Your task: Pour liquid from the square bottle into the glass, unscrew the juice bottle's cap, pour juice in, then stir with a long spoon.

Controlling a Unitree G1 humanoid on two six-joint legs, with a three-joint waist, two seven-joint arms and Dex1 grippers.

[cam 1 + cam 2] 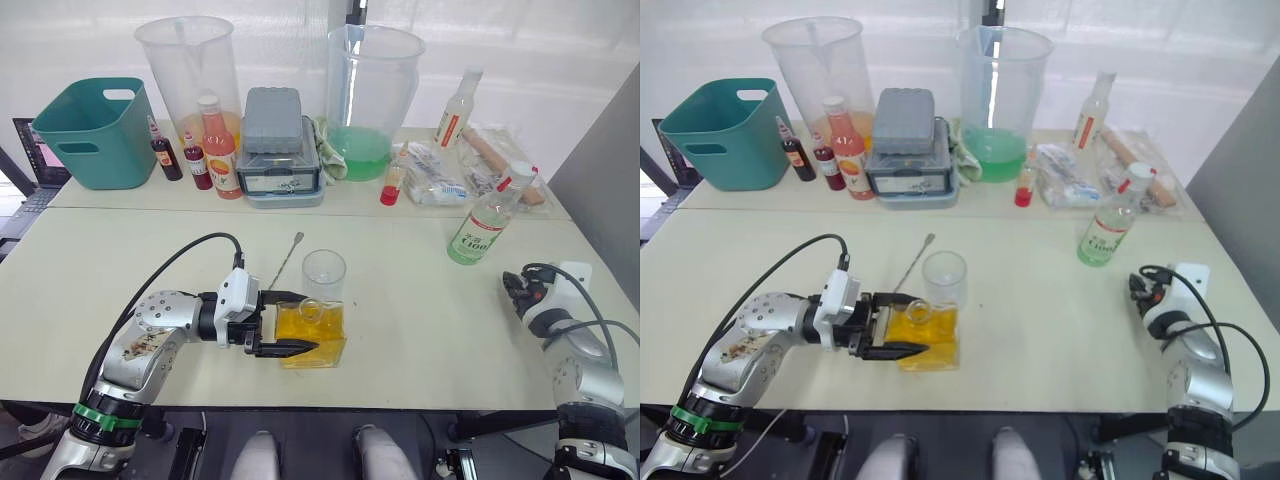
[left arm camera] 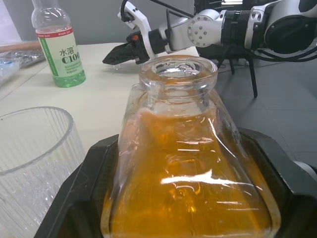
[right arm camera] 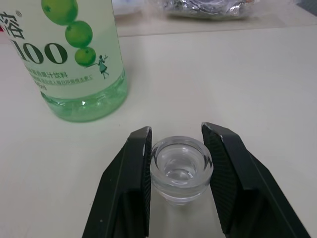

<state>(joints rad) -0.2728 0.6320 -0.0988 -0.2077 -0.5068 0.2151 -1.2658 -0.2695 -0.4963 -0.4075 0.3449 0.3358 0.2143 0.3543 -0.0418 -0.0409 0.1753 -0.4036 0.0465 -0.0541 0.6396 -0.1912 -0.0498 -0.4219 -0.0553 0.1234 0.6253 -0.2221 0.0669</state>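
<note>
The square bottle (image 1: 330,335), stopperless and holding yellow-orange liquid (image 2: 183,188), stands near the table's front edge. My left gripper (image 1: 310,322) is shut on it, one finger on each side. The glass (image 1: 324,275) stands empty just behind the bottle, close to it. The long spoon (image 1: 287,257) lies flat on the table behind my left gripper. The juice bottle (image 1: 487,225) stands capped at the right, its white cap (image 1: 517,176) on top. In front of it, my right gripper (image 3: 178,144) is shut on a clear glass stopper (image 3: 181,168) low over the table.
Along the back stand a teal bin (image 1: 95,130), two large clear pitchers (image 1: 190,70) (image 1: 372,90), a grey box (image 1: 275,140), an orange-red bottle (image 1: 220,150), small dark bottles (image 1: 165,155), a slim clear bottle (image 1: 455,110) and plastic packets (image 1: 440,175).
</note>
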